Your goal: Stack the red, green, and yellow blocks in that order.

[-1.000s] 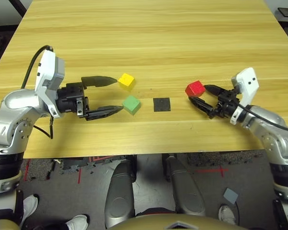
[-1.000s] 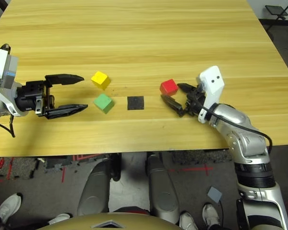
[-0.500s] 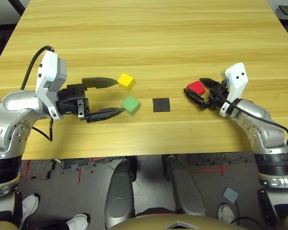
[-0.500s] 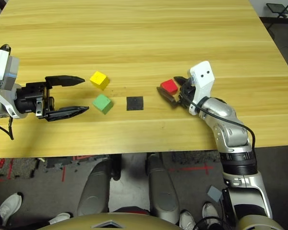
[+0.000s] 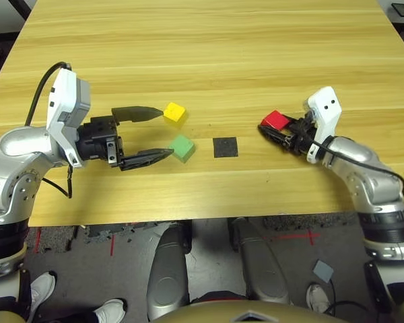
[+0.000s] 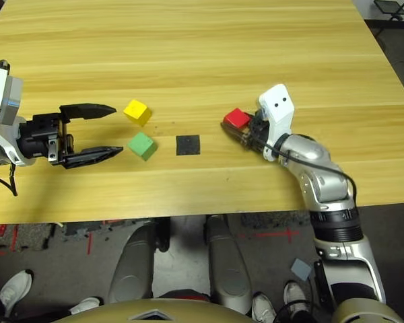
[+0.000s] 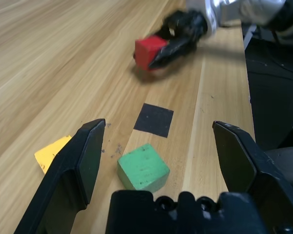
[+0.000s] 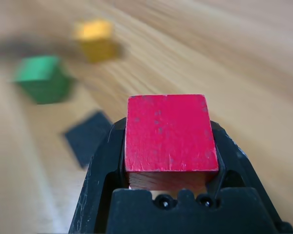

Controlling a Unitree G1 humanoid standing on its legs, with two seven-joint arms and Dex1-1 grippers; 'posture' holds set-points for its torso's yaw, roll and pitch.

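With your right gripper (image 5: 277,128) pinching the red block (image 5: 275,120) at mid-right, your left gripper (image 5: 151,134) open short of the green block (image 5: 182,147) below the yellow block (image 5: 174,112), carry red to the black patch (image 5: 225,147) next.

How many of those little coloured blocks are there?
3. The red block is clamped in the right gripper. The green block sits on the table beyond the open left gripper's fingertips, the yellow block just beyond it. None looks hidden.
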